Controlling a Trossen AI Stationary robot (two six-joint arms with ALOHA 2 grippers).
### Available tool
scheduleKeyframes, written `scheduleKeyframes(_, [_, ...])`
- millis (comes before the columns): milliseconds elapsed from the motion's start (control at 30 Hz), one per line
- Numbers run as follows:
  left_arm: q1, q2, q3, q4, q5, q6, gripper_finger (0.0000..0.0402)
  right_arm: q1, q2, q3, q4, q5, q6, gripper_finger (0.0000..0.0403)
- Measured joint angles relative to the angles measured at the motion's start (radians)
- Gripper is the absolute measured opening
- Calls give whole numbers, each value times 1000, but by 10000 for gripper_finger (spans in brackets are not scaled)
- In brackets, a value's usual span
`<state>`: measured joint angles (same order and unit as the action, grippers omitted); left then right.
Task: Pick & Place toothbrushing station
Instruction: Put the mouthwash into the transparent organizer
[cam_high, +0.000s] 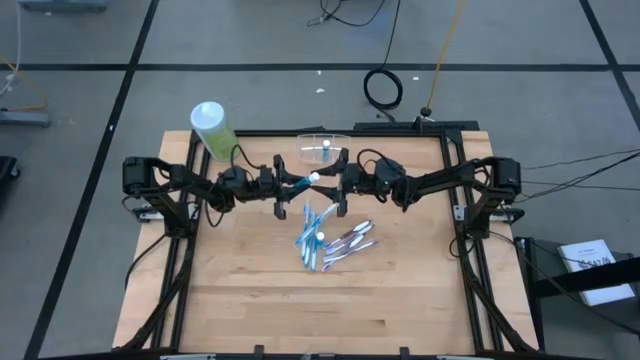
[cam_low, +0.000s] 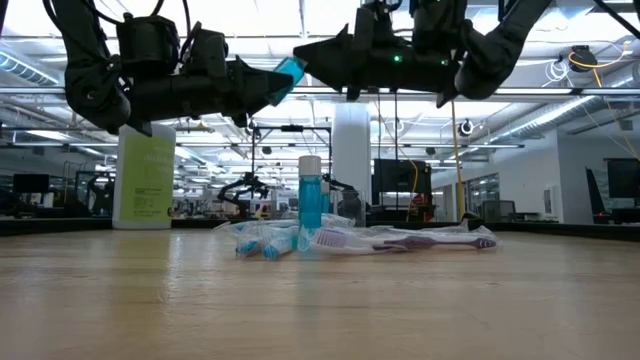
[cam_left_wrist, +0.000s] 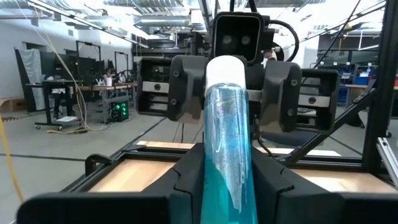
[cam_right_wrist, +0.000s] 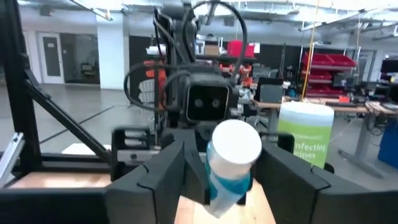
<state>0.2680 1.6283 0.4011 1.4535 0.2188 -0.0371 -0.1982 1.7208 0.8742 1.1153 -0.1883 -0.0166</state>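
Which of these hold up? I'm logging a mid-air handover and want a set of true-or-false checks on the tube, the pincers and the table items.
1. The left pincer holds a blue tube with a white cap. True.
2. The tube lies on the table. False: it is held in the air between the two arms.
3. The right pincer faces the left one, with its fingers either side of the tube's cap end. True.
4. The light-green bottle lies tipped over among the toothbrushes. False: it stands upright near the table's far left corner.
5. Toothbrushes lie in a pile on the table. True.
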Motion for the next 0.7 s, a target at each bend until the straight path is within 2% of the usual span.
scheduleKeyframes(400, [-1, 0, 0, -13, 2, 2, 88, -2, 1, 0, 2, 0, -22, 117])
scheduleKeyframes(700, [-1, 0, 0, -17, 5, 6, 89, -2, 1, 0, 2, -1, -21, 108])
